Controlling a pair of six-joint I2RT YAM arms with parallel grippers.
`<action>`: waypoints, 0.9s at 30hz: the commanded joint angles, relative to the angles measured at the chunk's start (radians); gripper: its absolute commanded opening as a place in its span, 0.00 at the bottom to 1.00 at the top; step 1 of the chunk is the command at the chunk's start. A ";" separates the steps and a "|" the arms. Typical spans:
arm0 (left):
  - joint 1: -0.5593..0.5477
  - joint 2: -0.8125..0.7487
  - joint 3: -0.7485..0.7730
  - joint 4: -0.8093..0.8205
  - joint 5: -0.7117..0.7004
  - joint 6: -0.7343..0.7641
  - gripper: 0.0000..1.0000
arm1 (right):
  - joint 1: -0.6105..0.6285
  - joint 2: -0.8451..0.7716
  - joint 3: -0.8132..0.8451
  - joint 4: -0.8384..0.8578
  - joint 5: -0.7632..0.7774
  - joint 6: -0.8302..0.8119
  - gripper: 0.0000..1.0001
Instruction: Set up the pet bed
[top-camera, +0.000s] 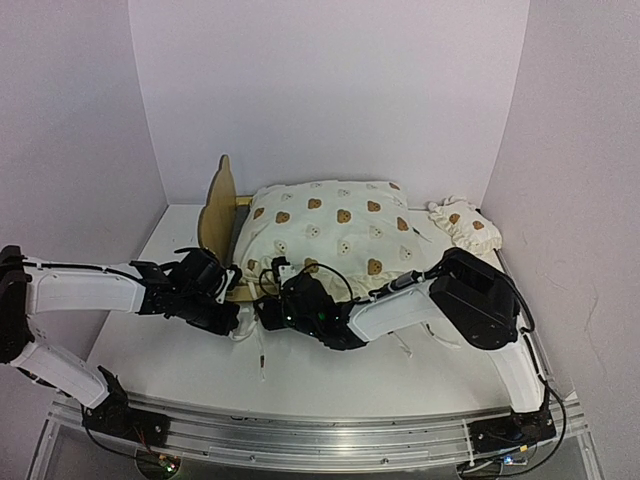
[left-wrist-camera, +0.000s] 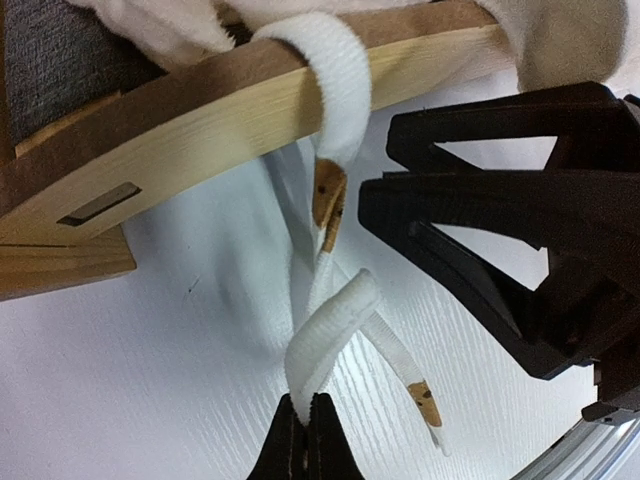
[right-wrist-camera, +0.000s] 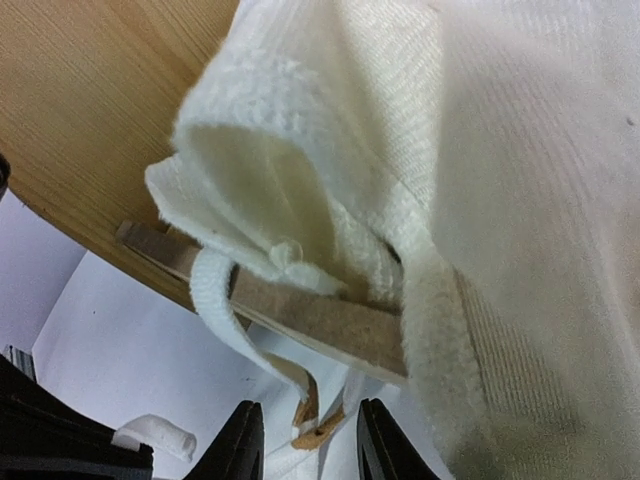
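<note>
White tie (left-wrist-camera: 330, 330), looped over the bed (left-wrist-camera: 200, 130) rail, is clamped in the left gripper (left-wrist-camera: 305, 448); no knot shows yet. Right gripper (right-wrist-camera: 305, 440) is right beside the left, empty. Cushion (top-camera: 335, 235) lies on the bed, mid-table. Pillow (top-camera: 463, 222), at its two o'clock, is not yet placed.

Back wall (top-camera: 330, 90): plain pale panel, matte | left wall (top-camera: 70, 120), right wall (top-camera: 580, 130): same pale panels, joining it at the worktop's far corners | worktop (top-camera: 170, 360): white, faint grain | near edge: metal rail (top-camera: 320, 438) | light: even, diffuse, soft shadows
</note>
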 joint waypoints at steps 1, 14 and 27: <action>0.028 -0.015 -0.010 0.021 -0.027 -0.043 0.00 | 0.009 0.044 0.070 0.032 0.054 0.016 0.34; 0.076 -0.036 -0.044 0.051 -0.014 -0.052 0.00 | 0.017 0.151 0.193 0.033 0.173 0.049 0.19; 0.141 -0.016 -0.064 0.116 0.007 -0.045 0.00 | 0.016 0.146 0.216 0.049 0.099 -0.015 0.00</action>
